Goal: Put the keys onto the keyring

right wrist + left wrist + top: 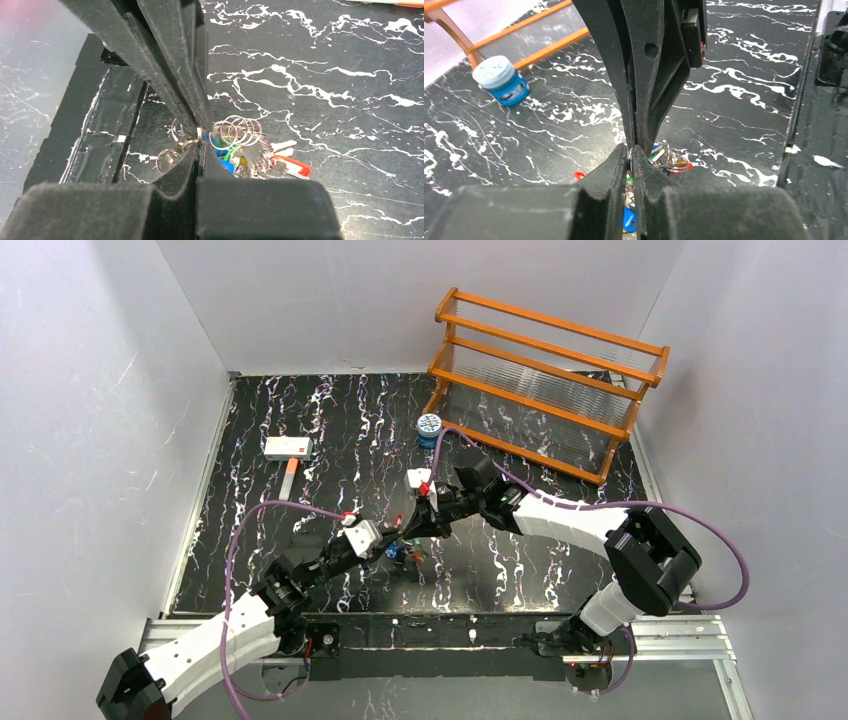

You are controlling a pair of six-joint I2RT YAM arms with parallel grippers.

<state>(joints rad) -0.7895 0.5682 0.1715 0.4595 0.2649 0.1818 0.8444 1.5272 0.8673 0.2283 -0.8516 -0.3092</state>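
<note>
Both grippers meet tip to tip over the keys (405, 554) at the table's middle front. My left gripper (630, 152) is shut on a thin silvery wire, the keyring (629, 156), seen edge-on between its pads. My right gripper (200, 137) is shut on the same keyring (199, 132) from the opposite side. Under the tips, the keys (240, 155) lie bunched with several small wire rings. A red-headed key (292, 167) sticks out to the right. A blue key head (629, 220) shows below the left jaws. Most of the keyring is hidden by the fingers.
A round blue-and-white tin (429, 427) stands behind the grippers. An orange wooden rack (545, 380) fills the back right. A white block with a grey-and-orange handle (288, 448) lies at the back left. A purple cable (700, 530) loops off the right arm.
</note>
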